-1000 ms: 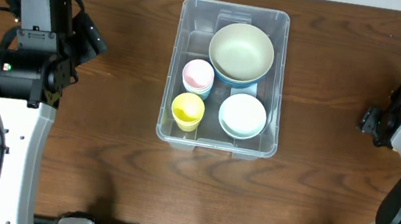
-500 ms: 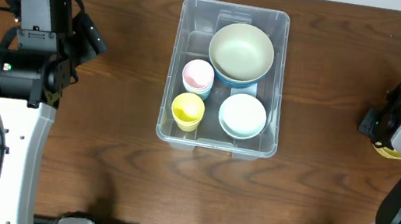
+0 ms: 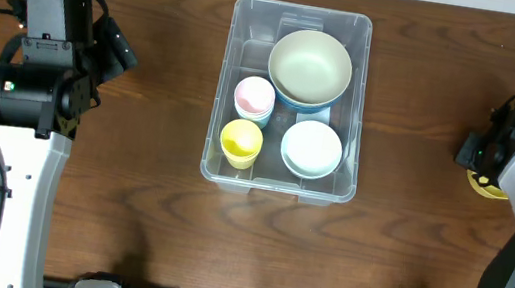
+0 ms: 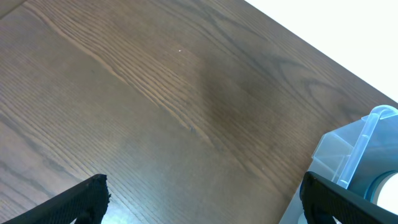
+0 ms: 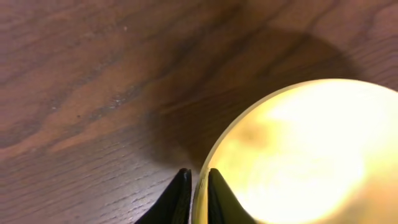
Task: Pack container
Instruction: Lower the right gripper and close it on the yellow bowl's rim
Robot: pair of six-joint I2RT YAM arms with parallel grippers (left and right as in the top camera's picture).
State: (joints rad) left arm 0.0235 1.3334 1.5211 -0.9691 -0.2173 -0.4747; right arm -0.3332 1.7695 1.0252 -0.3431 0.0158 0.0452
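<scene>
The container (image 3: 251, 47) sits mid-table, already holding a cream bowl (image 3: 310, 66), a white bowl (image 3: 311, 148), a pink cup (image 3: 254, 96) and a yellow cup (image 3: 241, 142), so little bare floor is left. Well apart to its right, my right gripper (image 5: 196, 186) is clenched on the thin rim of a yellow bowl (image 5: 298, 155), one finger inside, one outside. That bite is narrow. On the lift the bowl may swing or slip free, and I judge it could clip the container's wall or land tilted on what is inside. My left gripper (image 4: 208, 196) hangs spread wide over the table (image 4: 155, 93), grasping nothing.
</scene>
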